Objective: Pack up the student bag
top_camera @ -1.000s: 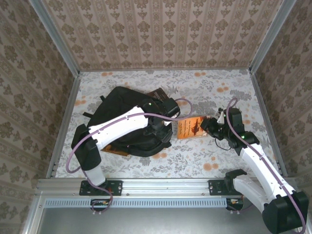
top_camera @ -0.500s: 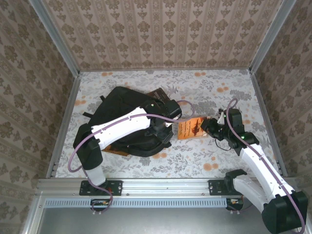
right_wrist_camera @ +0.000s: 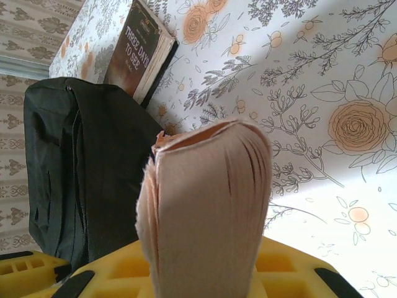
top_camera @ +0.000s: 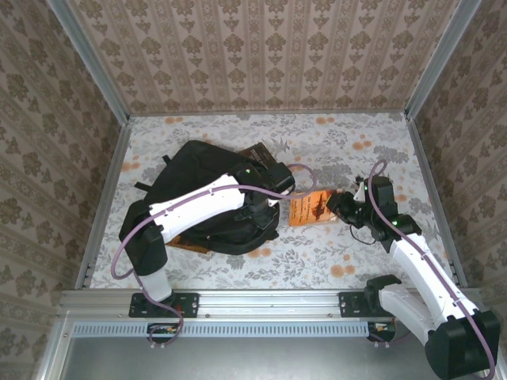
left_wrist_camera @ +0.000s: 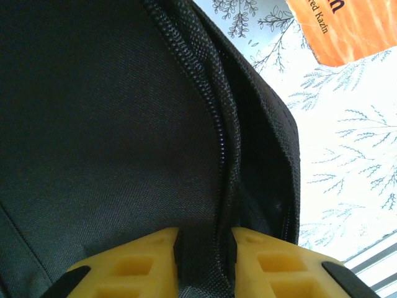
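Note:
The student bag (top_camera: 194,170), a large black fabric backpack, lies on the floral table left of centre. My left gripper (top_camera: 268,212) is at its right edge. In the left wrist view the yellow fingers (left_wrist_camera: 149,264) are closing around a fold of the bag (left_wrist_camera: 111,124) along its zipper, so my left gripper (left_wrist_camera: 205,248) is not yet shut on it. My right gripper (top_camera: 337,204) is shut on an orange book (top_camera: 309,207), held just right of the bag. The right wrist view shows the book's page edges (right_wrist_camera: 205,211) upright between the jaws of my right gripper (right_wrist_camera: 205,273), with the bag (right_wrist_camera: 80,161) beyond.
A dark book titled "Three Days to See" (top_camera: 257,153) lies against the bag's far right side, also in the right wrist view (right_wrist_camera: 139,46). A brown edge (top_camera: 186,244) pokes out under the bag's near side. Patterned walls enclose the table on three sides.
My left gripper's jaws are closing onto the bag's zipper edge, after shifting slightly right. The right arm and its orange book have stayed still.

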Motion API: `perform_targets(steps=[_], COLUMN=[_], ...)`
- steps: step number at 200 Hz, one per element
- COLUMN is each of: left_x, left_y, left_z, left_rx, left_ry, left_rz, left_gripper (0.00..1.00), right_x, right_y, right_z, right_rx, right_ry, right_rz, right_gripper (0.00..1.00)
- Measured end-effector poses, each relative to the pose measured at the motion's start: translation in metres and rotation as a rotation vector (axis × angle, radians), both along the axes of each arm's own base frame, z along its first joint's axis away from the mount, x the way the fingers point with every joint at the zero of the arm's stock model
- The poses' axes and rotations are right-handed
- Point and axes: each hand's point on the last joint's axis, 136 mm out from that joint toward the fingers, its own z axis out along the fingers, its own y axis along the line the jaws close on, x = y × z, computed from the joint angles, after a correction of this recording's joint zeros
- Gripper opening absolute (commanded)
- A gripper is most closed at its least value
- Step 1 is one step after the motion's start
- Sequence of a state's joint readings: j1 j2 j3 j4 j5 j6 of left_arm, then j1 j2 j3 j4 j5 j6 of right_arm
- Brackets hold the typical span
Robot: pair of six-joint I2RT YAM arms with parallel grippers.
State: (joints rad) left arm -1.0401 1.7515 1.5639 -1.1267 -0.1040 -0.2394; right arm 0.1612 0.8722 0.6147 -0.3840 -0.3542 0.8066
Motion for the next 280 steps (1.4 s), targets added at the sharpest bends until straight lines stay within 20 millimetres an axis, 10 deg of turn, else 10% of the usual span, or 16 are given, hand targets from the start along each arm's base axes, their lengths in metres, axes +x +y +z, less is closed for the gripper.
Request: perform_targets(steps=[29,86,167,209,280], left_x=[-0.004,0.001,0.034,0.045,0.047], left_y=[-0.002,0.0,0.063,0.098,0.098], left_z=[-0.006,-0.002,0.097,0.132,0.172], left_rx=[-0.021,-0.119,-0.393,-0.481,-0.569], left_ry=[0.041,0.116,-0.024,-0.077,-0.128], left_rz=[0.003,0.059,0.26,0.367,0.364], left_gripper=[0.0,0.0,0.0,0.0,0.0], right_x=[0.0,-0.001,0.004,0.004,0.029], right_y=[0.0,-0.002,0.011,0.059,0.132], right_z=[0.0,0.007,0.076,0.091,0.089], right_rx=[0.001,0.003,0.101,0.228,0.217], right_ry=[0.001,-0.015,-0.156,-0.113,0.013], right_rz=[-0.001,-0.005,0.034,0.135,0.174], right_gripper=[0.0,0.0,0.0,0.0,0.0])
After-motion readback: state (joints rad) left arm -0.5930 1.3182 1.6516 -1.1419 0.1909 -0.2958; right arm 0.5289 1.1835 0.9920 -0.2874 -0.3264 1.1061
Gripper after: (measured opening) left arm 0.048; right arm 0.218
